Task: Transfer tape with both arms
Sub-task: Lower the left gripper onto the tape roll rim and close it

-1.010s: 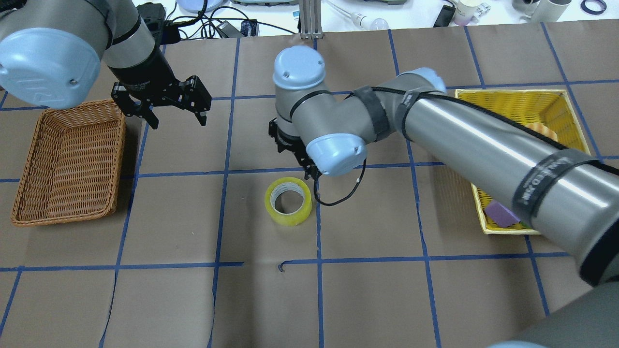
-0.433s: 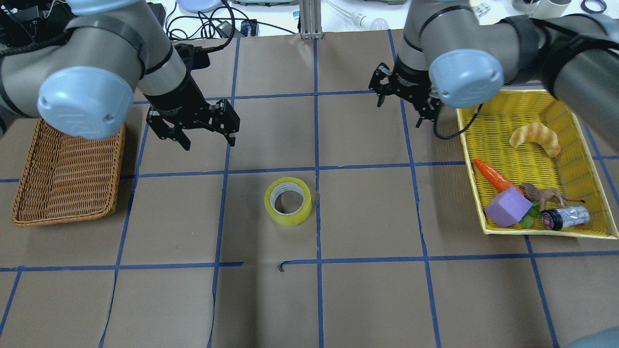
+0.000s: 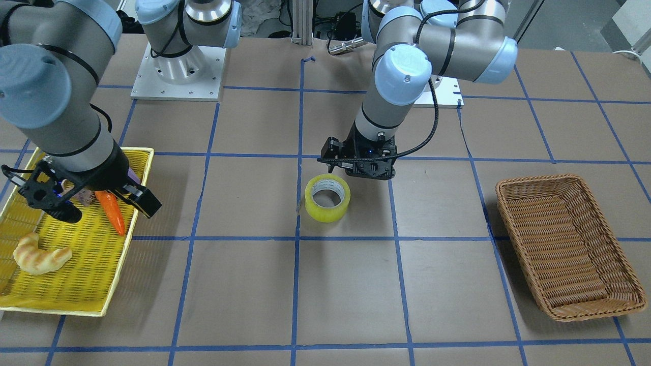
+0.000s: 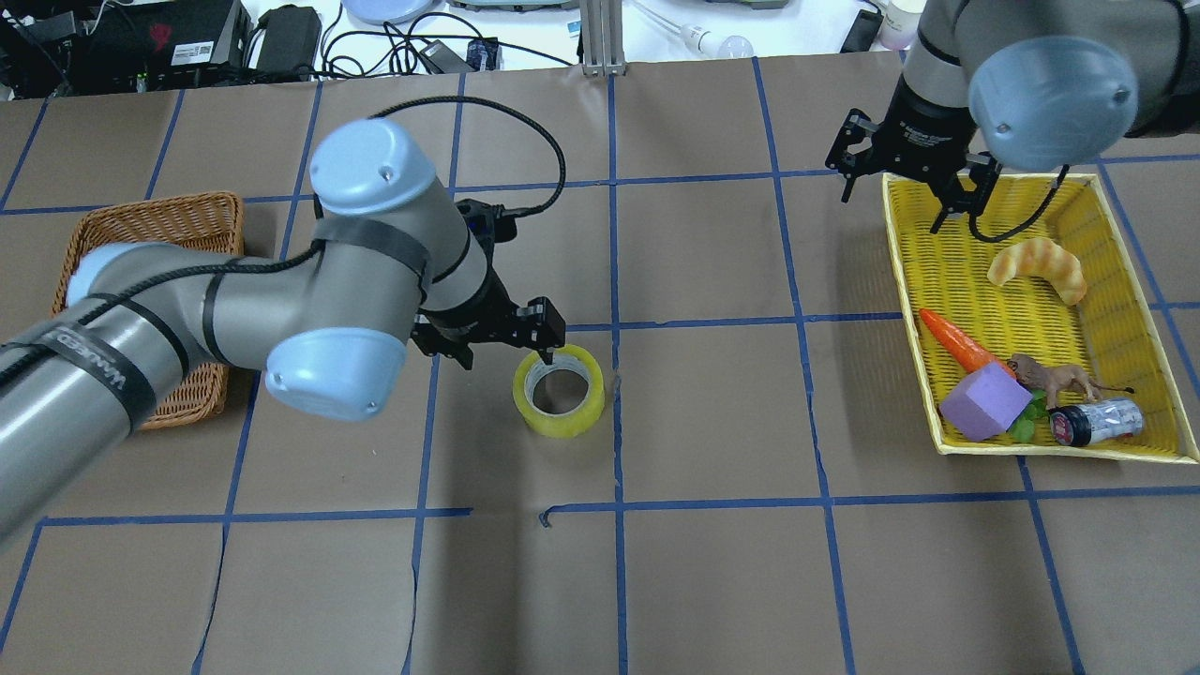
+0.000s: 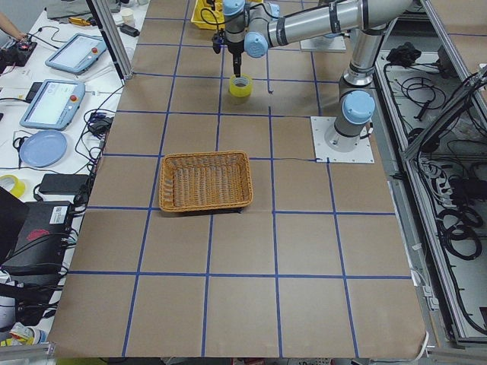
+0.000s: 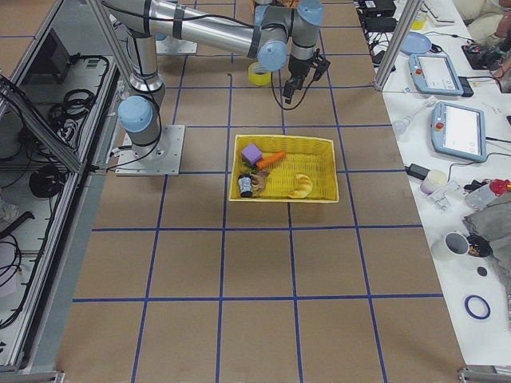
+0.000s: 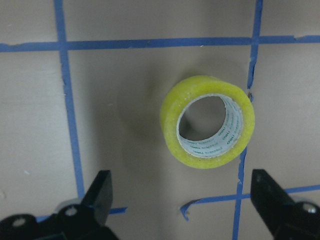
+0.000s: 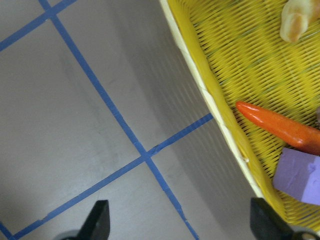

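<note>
Black strap (image 4: 94,364) on left arm (image 4: 281,300): white lettering, roughly "WANEED", not certain. Tape (image 7: 200,87) core (image 7: 231,125): repeated green print, too small to read. Nothing else legible.

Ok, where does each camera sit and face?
Front: across the table, facing the robot; both arms.
Overhead: behind the robot, looking down; both arms.
Left side: table's left end; left arm nearer.
Right side: right end; right arm nearer.
Left wrist: above the tape; left gripper.
Right wrist: above yellow basket's rim; right gripper.
Front, overhead share the tape.
</note>
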Robot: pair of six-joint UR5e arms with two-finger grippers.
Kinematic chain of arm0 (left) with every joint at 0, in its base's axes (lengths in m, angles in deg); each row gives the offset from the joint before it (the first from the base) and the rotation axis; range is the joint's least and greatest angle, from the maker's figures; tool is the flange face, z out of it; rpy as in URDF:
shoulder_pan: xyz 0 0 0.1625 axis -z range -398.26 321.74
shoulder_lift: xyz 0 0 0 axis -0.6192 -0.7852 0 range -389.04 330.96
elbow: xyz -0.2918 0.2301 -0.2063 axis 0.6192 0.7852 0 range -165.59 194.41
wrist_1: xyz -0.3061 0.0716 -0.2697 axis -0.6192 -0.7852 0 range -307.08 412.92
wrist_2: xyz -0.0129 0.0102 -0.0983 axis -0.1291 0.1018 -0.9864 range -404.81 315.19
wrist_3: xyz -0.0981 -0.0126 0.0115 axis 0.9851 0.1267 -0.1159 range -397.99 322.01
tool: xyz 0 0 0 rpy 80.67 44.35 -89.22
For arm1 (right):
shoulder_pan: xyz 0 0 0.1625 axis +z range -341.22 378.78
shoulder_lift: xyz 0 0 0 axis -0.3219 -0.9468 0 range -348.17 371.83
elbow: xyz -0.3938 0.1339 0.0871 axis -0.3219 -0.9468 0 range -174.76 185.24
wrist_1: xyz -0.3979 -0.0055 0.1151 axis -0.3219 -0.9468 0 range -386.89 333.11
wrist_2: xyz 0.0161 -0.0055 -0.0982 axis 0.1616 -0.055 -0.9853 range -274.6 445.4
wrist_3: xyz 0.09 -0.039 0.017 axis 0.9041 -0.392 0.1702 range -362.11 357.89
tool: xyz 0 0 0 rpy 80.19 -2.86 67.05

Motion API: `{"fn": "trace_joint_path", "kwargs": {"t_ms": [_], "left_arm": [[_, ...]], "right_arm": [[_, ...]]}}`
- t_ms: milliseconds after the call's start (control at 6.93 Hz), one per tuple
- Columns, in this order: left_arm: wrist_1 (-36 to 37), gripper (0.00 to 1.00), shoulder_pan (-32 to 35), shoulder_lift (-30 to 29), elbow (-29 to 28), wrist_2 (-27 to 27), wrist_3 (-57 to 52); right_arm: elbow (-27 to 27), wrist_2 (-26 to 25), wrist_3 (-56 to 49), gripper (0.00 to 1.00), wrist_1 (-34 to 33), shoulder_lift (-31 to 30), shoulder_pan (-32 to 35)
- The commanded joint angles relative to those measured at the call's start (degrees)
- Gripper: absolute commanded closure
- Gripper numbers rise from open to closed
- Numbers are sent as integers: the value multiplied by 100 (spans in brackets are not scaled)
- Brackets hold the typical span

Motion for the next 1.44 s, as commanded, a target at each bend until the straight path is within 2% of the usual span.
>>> {"fn": "trace_joint_path", "kwargs": {"t_ms": [0,144,433,577,722,866,1010,1155,1299], "left_arm": [[823,2,95,-336,480,4,42],[824,2,95,-529,481,13,34],[1269,3,95,-916,455,196,-37],[1455,11,95,-1066,446,249,-54],[1491,39,95,-1146,446,259,-63],[1492,76,95,-1172,446,250,-55],[1465,100,87,-1129,437,267,-11],[1343,100,52,-981,411,285,7],[1290,100,-218,-858,324,503,-115]], "right_arm": [[-54,442,-731,0,19,-210,-43],[-45,881,-1016,0,18,-359,-42],[-63,982,-1717,0,123,-431,-34],[-63,973,-1843,0,254,-501,-34],[-80,965,-2132,0,256,-536,-34],[-98,982,-2605,0,264,-554,-42],[-81,965,-2827,0,612,-537,-51],[-89,912,-2829,0,1199,-537,-77],[-98,877,-2812,0,1222,-554,-69]]}}
